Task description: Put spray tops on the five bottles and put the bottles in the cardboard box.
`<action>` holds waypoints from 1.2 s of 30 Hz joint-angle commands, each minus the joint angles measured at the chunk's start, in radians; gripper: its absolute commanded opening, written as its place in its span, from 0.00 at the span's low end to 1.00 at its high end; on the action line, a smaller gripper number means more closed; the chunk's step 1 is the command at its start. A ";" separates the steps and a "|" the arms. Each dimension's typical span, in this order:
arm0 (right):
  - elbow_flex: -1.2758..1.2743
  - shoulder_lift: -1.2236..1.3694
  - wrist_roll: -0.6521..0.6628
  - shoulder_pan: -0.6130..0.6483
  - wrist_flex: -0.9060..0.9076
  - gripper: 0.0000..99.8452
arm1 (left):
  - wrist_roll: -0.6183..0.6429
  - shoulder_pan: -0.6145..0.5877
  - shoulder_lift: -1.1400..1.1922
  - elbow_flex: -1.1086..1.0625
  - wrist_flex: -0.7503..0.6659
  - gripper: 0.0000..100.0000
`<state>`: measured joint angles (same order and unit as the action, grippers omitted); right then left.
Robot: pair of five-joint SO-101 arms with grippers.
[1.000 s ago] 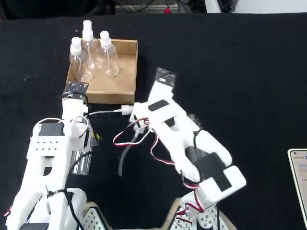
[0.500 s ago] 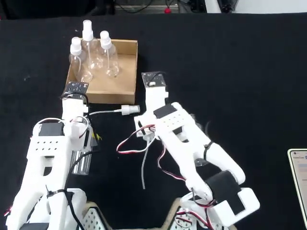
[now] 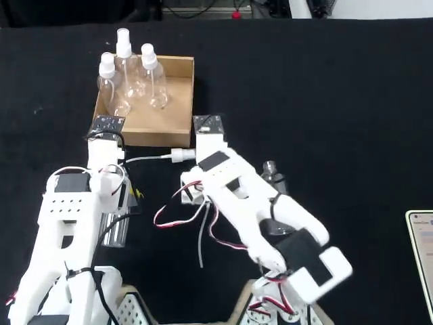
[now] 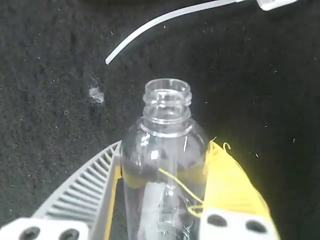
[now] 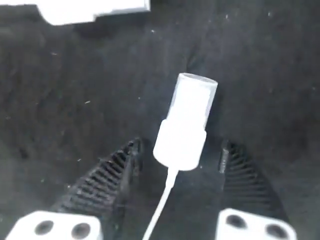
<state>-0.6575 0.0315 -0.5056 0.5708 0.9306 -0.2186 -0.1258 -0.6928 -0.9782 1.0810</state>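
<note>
My left gripper (image 4: pixel 165 152) is shut on an uncapped clear bottle (image 4: pixel 166 107), held low over the black table at the left (image 3: pixel 116 227). A white spray top (image 3: pixel 179 155) lies on the table just in front of the cardboard box (image 3: pixel 169 125), its thin tube (image 4: pixel 165 20) running toward the held bottle's neck. My right gripper (image 5: pixel 179 146) is open, one finger on each side of a second spray top (image 5: pixel 186 122) and neither touching it. A second uncapped bottle (image 3: pixel 272 175) lies on its side to the right of the right arm. Three capped bottles (image 3: pixel 139 74) stand in the box.
A phone or tablet (image 3: pixel 421 250) lies at the table's right edge. Loose red and white cables (image 3: pixel 196 217) hang from the right arm between the two arms. Bare black table stretches across the right and far side.
The right arm turned and drew back a little until its open fingers straddled the second spray top. That uncovered the second bottle beside it. The left arm and its bottle stayed still.
</note>
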 commanded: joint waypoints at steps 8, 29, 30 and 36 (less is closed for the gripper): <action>0.131 0.018 -0.046 -0.071 -0.012 0.25 | 0.008 0.002 -0.023 0.007 -0.012 0.16; 0.157 0.022 -0.120 -0.071 0.044 0.17 | 0.008 -0.001 -0.023 0.007 -0.012 0.16; 0.157 0.022 -0.120 -0.071 0.044 0.18 | 0.008 -0.001 -0.023 0.007 -0.012 0.16; 0.165 0.074 -0.120 -0.071 0.040 0.20 | 0.008 -0.001 -0.023 0.010 -0.012 0.16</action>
<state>-0.5531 0.0790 -0.6176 0.5186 0.9643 -0.2186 -0.1258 -0.6928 -0.9782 1.0810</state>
